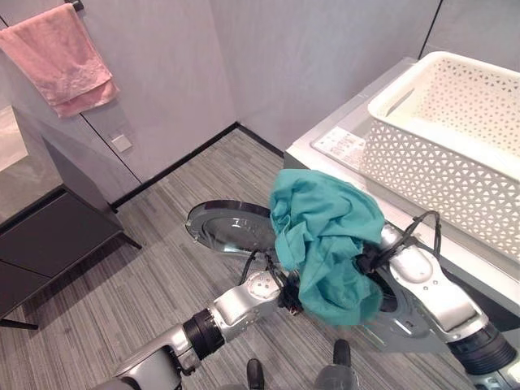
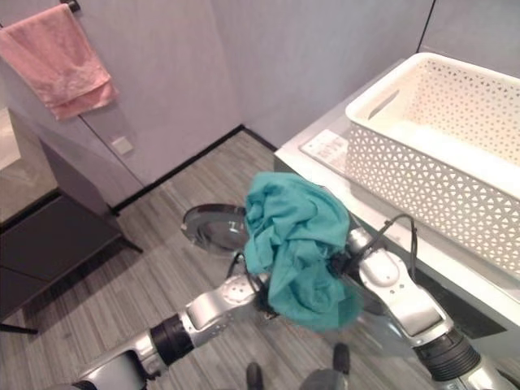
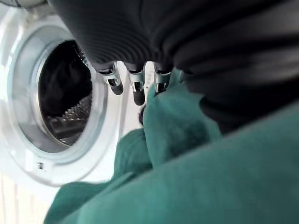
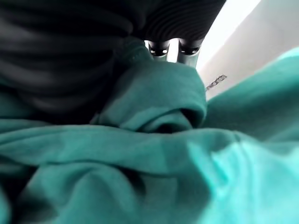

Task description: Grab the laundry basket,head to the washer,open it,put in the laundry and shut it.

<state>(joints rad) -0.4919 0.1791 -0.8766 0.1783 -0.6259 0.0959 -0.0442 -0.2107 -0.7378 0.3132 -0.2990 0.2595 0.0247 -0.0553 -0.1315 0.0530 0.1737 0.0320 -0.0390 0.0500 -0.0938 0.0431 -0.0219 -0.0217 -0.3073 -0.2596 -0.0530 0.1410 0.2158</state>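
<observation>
Teal cloth — between both hands.

Soft, matt teal cloth, creased and bunched, lies against the fingers, which are smooth silver metal with dark tips. Beyond the fingers the washer front is glossy white, its drum dimpled shiny metal. The door is glassy with a chrome-like rim. The basket is white perforated plastic. The towel is pink, nubby cloth. The floor looks like matt streaked grey wood.
</observation>
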